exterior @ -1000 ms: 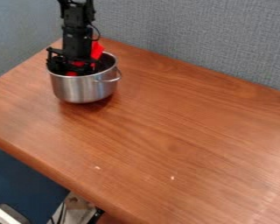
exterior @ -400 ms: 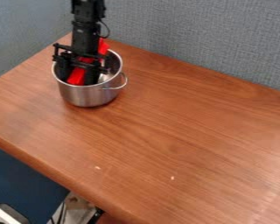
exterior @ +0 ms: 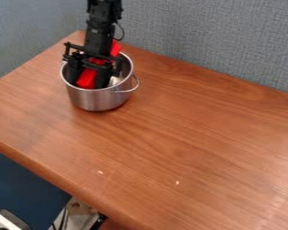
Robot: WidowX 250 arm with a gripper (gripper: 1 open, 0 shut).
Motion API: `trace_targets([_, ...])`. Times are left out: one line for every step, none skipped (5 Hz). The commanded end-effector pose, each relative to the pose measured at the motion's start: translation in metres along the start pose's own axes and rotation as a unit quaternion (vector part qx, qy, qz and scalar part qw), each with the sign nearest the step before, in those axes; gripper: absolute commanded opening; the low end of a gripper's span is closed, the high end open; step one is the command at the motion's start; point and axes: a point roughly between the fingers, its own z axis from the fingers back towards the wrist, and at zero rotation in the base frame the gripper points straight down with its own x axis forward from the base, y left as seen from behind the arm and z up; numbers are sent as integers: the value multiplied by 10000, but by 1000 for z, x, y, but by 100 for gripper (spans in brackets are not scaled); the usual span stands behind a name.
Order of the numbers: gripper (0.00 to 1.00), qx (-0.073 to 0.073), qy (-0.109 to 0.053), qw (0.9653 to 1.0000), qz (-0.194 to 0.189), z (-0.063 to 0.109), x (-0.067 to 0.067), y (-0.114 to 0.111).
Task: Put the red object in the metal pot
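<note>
From where I stand, the left part of the brown wooden worktop (exterior: 183,135) carries the metal pot (exterior: 101,85), a round, shiny silver thing with straight sides and a rolled rim, sitting near the back-left corner close to the grey-blue wall (exterior: 219,36). A thin wire handle sticks out on its right side. The pot's bright wall mirrors the wood grain around it.

Over the pot, the black arm comes down from above, and its gripper (exterior: 96,70) reaches into the pot's mouth, leaning a little rather than standing dead straight. The red object (exterior: 98,65) shows as small patches of bright, plain red at the gripper's lower end, just at or below the level of the rim, inside the circle of the pot. It is nearly as long as the pot is wide. The red sits right among the black jaws, between them as far as I can make out, but the parts are dark and crowded together, so I cannot tell for sure whether the jaws are pinching it or standing spread around it. Some red also shows higher up behind the arm, and that belongs to the same object.

To the right of the pot the worktop stretches out bare and glossy towards the front-right edge, with 2 or 3 tiny pale specks on the wood
</note>
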Motion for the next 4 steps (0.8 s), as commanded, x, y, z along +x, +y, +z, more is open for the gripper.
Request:
trace_targets([0,273,-511,9981,-214,34,-20,0])
trace_targets([0,419,-623,9964,-394,41,-31,0])
trace_targets([0,506,-687,9938,-716,33,-34,13])
trace_targets([0,591,-746,9901,-1030,26,-37,27])
